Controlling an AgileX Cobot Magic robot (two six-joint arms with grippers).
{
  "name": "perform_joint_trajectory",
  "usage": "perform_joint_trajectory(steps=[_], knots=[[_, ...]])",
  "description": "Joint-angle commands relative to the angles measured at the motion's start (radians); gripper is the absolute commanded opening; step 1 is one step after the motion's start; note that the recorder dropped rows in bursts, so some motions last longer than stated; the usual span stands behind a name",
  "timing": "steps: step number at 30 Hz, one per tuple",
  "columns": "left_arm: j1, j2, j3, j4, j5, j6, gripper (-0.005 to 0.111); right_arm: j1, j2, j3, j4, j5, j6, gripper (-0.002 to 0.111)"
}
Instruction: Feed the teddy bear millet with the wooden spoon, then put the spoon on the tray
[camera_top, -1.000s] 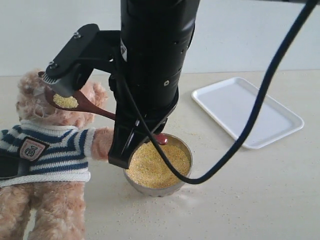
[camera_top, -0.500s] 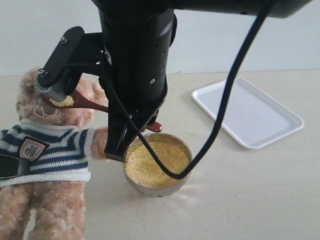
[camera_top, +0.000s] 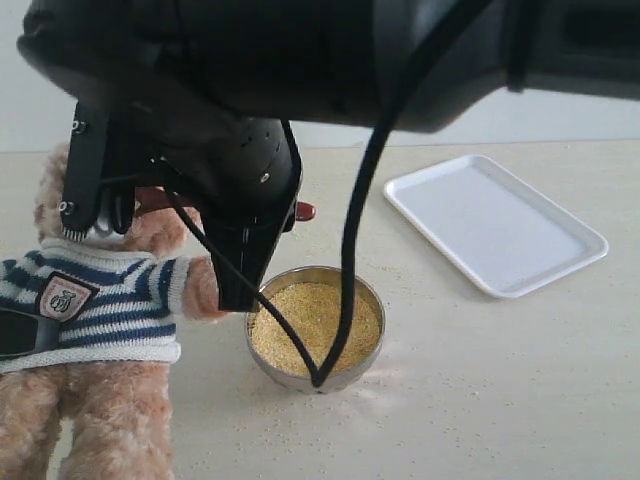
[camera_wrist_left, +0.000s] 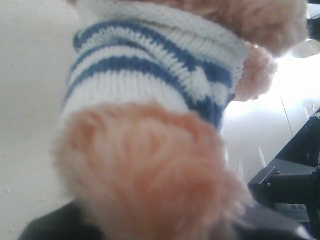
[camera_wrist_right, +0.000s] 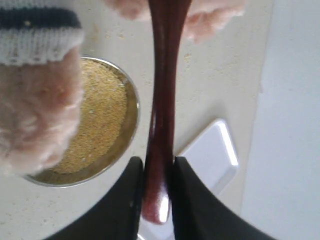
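The teddy bear (camera_top: 100, 300), in its striped sweater, sits at the left. My right gripper (camera_top: 105, 205) is at its face, shut on the wooden spoon (camera_top: 303, 211). Only the handle end and a short red stretch show, and the spoon's bowl is hidden behind the wrist camera and its bracket. In the right wrist view the handle (camera_wrist_right: 165, 75) runs from the gripper (camera_wrist_right: 159, 165) toward the bear's fur (camera_wrist_right: 35, 115). Millet (camera_top: 315, 320) fills the steel bowl (camera_top: 372, 300) beside the bear's arm. The tray (camera_top: 495, 222) lies at the right. The bear's fur (camera_wrist_left: 150, 165) fills the left wrist view, with dark finger parts either side.
Stray grains are scattered on the beige table around the steel bowl (camera_wrist_right: 136, 112). The right arm and its black cable (camera_top: 350, 250) hang over the bowl and block much of the upper scene. A white wall stands behind the table.
The right arm has swung left and nearer the camera, carrying the spoon to the bear's face. The millet-filled spoon bowl, seen before, is now hidden behind the wrist camera and its bracket.
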Motion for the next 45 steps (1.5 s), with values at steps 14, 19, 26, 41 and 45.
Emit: perform_joint_trajectory(steps=[14, 19, 26, 41, 45], knots=[[0.002, -0.01, 0.002, -0.023, 0.015, 0.003, 0.005, 0.106, 0.037, 0.047, -0.375, -0.001, 0.191, 0.0], [0.002, -0.01, 0.002, -0.023, 0.015, 0.003, 0.005, 0.106, 0.037, 0.131, -0.389, -0.001, 0.249, 0.0], [0.002, -0.01, 0.002, -0.023, 0.015, 0.003, 0.005, 0.106, 0.037, 0.156, -0.456, -0.001, 0.335, 0.0], [0.002, -0.01, 0.002, -0.023, 0.015, 0.003, 0.005, 0.108, 0.017, 0.156, -0.517, -0.001, 0.412, 0.0], [0.002, -0.01, 0.002, -0.023, 0.015, 0.003, 0.005, 0.114, 0.011, 0.156, -0.525, -0.001, 0.423, 0.0]])
